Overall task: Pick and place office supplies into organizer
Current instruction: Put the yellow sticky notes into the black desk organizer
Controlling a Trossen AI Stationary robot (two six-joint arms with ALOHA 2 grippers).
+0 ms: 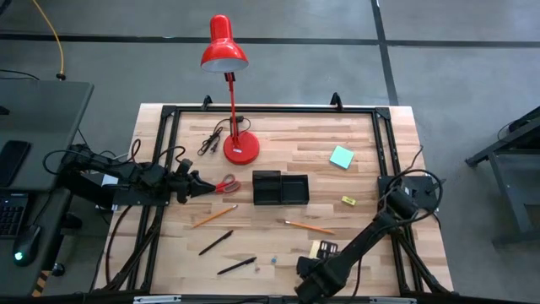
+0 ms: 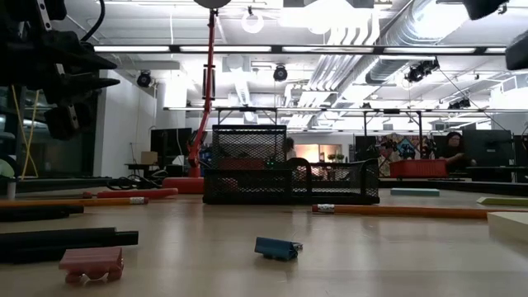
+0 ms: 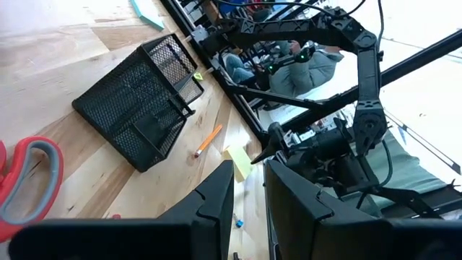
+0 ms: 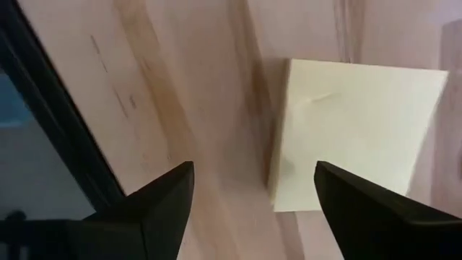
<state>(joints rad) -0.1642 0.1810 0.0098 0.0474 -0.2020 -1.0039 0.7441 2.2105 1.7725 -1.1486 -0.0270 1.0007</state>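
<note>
Right hand, released, hovers at the desk's near edge; I see the yellow sticky-note pad just ahead of its fingers. Left hand, nearly closed and empty, sits beside the scissors.

Four cameras cover one wooden table from above, from its surface and from both wrists.

The overhead view looks straight down; the low view looks level across the boards into the room. Both share the black mesh organizer, as does the left wrist view. The right wrist camera hangs close over a yellow sticky-note pad.
</note>
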